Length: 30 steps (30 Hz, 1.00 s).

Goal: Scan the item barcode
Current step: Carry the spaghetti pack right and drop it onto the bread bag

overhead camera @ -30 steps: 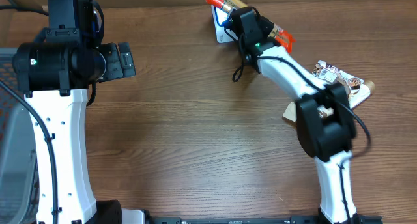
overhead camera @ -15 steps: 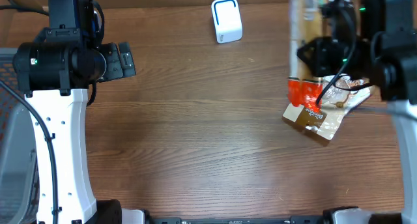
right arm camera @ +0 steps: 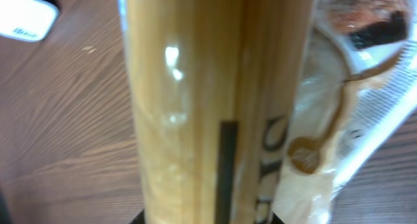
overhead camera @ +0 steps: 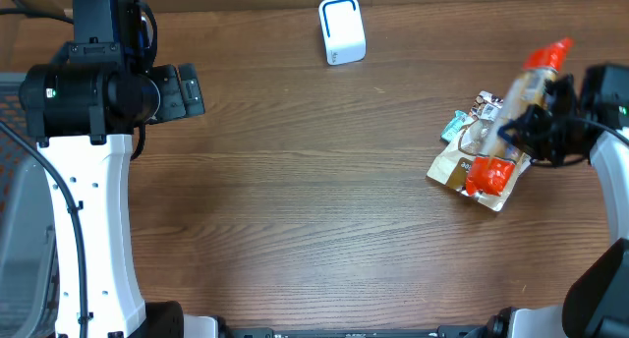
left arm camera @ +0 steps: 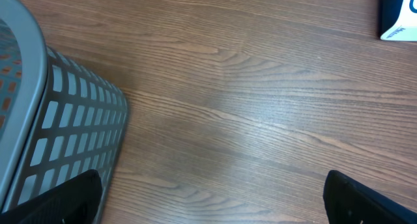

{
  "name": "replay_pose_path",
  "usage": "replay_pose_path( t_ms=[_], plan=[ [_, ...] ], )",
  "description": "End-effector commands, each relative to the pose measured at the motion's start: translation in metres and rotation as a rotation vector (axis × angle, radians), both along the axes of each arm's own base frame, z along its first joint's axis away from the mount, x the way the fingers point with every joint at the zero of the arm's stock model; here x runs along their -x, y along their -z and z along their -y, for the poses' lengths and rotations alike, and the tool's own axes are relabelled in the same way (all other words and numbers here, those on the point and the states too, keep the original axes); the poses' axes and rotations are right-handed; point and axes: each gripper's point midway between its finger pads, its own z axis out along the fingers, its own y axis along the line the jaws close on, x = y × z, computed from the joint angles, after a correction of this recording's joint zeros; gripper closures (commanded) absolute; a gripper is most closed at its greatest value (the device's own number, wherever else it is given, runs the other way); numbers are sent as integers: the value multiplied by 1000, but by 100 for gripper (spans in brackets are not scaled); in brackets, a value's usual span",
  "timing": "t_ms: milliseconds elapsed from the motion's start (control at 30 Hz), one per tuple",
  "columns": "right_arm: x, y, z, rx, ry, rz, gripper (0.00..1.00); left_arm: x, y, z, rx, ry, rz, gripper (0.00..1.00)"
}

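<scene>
The right claw (overhead camera: pixel 528 132) sits at about 3 o'clock on the tabletop (overhead camera: pixel 295 200), pinched on a long tan packet (overhead camera: pixel 521 102) with orange ends. The packet is gripped around its middle and tilted, with one orange end toward 1 o'clock and the other toward 7 o'clock. Its lower end hangs over a small heap of other snack packs (overhead camera: pixel 462 171), though whether it touches them cannot be told. The heap includes a brown pouch and, at its 11 o'clock edge, a packet with a green corner (overhead camera: pixel 453 128).

In the right wrist view the tan packet fills most of the picture (glossy, with a black stripe running along it). A clear wrapper (right arm camera: pixel 345 120) lies just behind it to the right.

The white barcode scanner (overhead camera: pixel 342 29) with its blue outline stands at 12 o'clock, well apart from the held packet. Its corner shows at the top left of the right wrist view.

The left claw (overhead camera: pixel 189 90) is at 9 o'clock, spread wide with nothing between its fingers (left arm camera: pixel 62 198), above bare wood. A grey mesh basket (left arm camera: pixel 45 133) is just beside it at the tabletop's left edge.
</scene>
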Motion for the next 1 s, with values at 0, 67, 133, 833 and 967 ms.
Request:
replay_pose_path(
  t_ms=[0, 67, 133, 833, 967],
  plan=[
    [-5, -6, -15, -41, -79, 121, 96, 0, -3, 1, 6, -2, 11, 0],
    [-5, 1, -21, -62, -94, 140, 96, 0, -3, 1, 6, -2, 11, 0],
    [-4, 4, -26, -86, -105, 154, 96, 0, -3, 1, 6, -2, 11, 0],
    [11, -156, -8, 39, -46, 220, 44, 0, -3, 1, 6, -2, 11, 0],
    [18, -176, -24, 9, -87, 268, 45, 0, -3, 1, 6, -2, 11, 0]
  ],
)
